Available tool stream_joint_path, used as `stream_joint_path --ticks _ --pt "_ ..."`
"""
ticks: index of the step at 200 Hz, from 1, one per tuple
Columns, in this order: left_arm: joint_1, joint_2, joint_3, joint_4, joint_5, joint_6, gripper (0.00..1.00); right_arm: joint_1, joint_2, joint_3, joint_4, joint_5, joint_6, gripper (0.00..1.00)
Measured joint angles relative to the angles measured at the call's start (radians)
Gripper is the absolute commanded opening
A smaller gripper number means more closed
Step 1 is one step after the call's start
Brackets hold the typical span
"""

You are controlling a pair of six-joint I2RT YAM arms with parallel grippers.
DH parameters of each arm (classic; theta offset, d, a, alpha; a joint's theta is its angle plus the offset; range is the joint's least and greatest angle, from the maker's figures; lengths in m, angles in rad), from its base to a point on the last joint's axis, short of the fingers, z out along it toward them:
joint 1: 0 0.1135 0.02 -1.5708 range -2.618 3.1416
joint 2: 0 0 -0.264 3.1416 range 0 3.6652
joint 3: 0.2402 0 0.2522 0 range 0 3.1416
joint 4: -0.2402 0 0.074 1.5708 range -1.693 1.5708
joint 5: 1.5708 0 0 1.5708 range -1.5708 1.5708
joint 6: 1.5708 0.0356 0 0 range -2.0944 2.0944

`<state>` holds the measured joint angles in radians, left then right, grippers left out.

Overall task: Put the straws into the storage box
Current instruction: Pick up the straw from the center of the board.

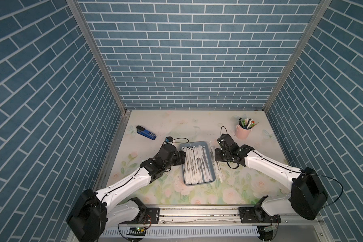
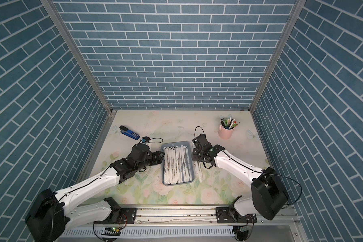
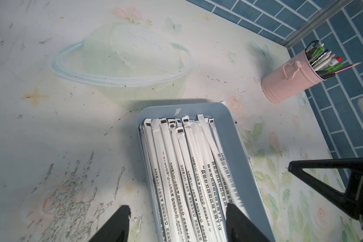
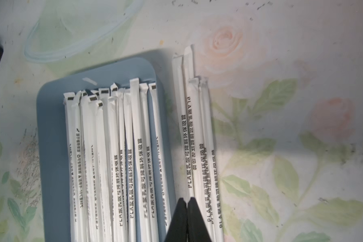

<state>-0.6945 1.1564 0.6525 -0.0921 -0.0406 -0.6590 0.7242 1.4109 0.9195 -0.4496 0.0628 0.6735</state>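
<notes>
Beside the storage box's [image 1: 194, 145] right rim, a few loose straws [image 4: 190, 125] are lying flat on the table [image 1: 249, 188] — the other straws [image 1: 195, 165] are already filling the box. The right gripper [image 4: 187, 201] is moving well above the loose ones with its jaws together; whether one is pinched I cannot tell. The left gripper [image 3: 177, 206] is hovering well above the box's left rim, jaws apart. Picking up the last few seems to be the step in hand; next comes a lift and a short sideways carry over the rim. All the straws are lying parallel to the box's long side — pointing from the robot toward the back wall.
</notes>
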Motion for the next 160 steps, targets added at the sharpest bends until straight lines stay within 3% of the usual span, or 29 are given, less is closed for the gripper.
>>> stream_joint_path --ticks 58,116,160 --pt "-0.019 0.007 0.002 0.008 -0.013 -0.001 0.74 0.048 0.058 -0.02 0.036 -0.074 -0.002 0.09" --pt "-0.079 0.043 0.032 0.006 -0.037 0.0 0.74 -0.077 0.053 -0.035 -0.009 -0.05 -0.1 0.16" --pt "-0.146 0.136 0.075 0.032 -0.04 -0.003 0.74 -0.084 0.088 -0.072 -0.006 -0.051 -0.138 0.18"
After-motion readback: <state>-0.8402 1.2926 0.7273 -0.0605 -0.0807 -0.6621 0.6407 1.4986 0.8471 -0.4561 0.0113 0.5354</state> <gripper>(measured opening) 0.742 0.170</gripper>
